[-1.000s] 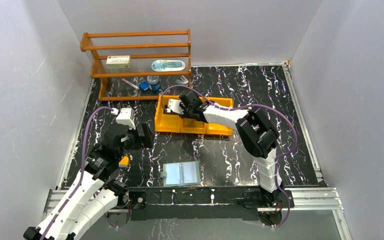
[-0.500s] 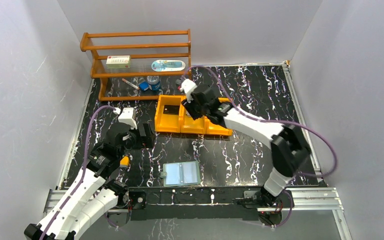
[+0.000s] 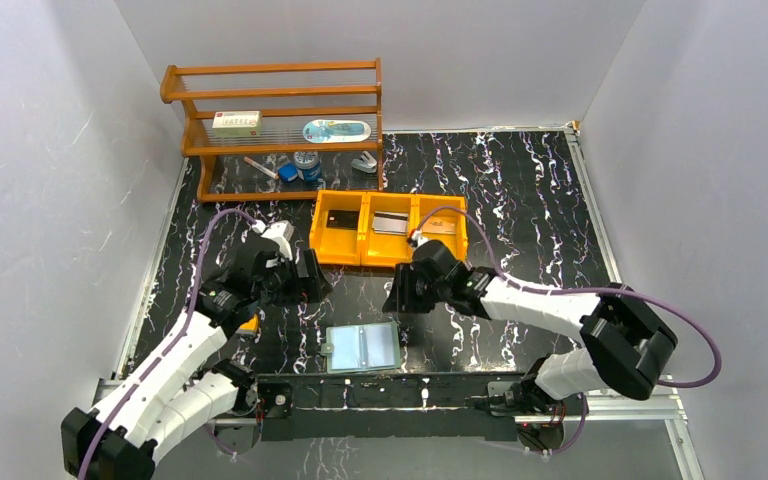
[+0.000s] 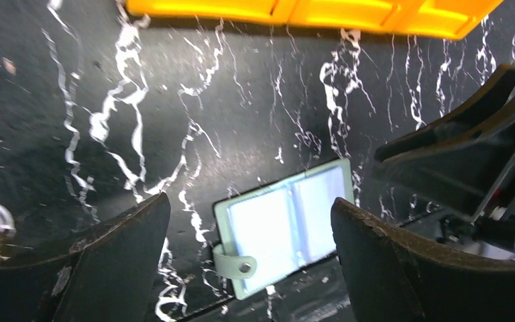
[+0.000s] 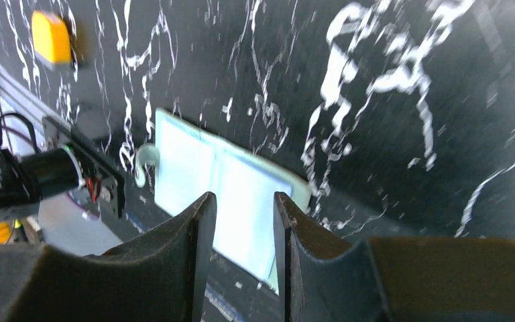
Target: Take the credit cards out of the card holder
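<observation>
I see left jaws wide apart, right jaws narrowly parted, both empty, near the flat pale-green two-panel card holder (image 3: 362,347).

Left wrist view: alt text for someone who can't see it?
An open card holder lies flat on a black marbled table, seen between the fingers of the open left gripper. An orange tray's edge runs along the top.

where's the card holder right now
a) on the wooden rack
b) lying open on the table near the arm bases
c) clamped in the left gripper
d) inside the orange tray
b: the card holder lies spread open and flat on the black marbled table, nearer the arm bases than the orange tray.
</observation>
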`<state>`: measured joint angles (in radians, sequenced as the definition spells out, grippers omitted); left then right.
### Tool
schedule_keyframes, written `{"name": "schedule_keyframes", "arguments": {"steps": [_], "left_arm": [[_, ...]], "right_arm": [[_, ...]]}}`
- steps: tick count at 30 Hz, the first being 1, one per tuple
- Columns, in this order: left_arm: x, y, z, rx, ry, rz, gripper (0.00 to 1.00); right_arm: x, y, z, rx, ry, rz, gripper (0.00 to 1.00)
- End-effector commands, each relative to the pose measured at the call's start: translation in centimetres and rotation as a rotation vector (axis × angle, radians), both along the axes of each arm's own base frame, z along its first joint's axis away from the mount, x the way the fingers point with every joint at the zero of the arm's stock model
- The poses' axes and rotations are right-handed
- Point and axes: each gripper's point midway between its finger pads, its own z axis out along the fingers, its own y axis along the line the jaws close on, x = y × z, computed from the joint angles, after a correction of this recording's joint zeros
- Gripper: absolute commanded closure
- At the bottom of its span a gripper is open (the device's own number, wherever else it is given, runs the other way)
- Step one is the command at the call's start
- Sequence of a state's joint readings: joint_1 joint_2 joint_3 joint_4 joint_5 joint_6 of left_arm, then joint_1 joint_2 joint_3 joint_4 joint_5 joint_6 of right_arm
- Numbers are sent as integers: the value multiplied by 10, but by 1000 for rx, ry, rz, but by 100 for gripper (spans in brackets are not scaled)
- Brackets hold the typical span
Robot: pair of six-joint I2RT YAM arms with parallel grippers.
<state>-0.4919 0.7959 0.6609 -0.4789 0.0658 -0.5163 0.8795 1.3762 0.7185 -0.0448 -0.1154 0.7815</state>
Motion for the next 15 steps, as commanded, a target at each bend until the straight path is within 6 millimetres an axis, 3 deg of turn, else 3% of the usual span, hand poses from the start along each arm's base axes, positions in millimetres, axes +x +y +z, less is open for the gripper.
{"name": "schedule_keyframes", "arguments": {"steps": [1,6,15], "left_arm": [[-30,-21,-24,-132,243,8,13],[-46,-28,-47,-155,367,-13,18],[-62,-27,-65,-167,436,42,23]], "right_arm": [[-27,15,13,90,82,-71,55],[-54,23,-2,49,130,-28,56],[-56,14,-23,-29,163,-80,56]]}}
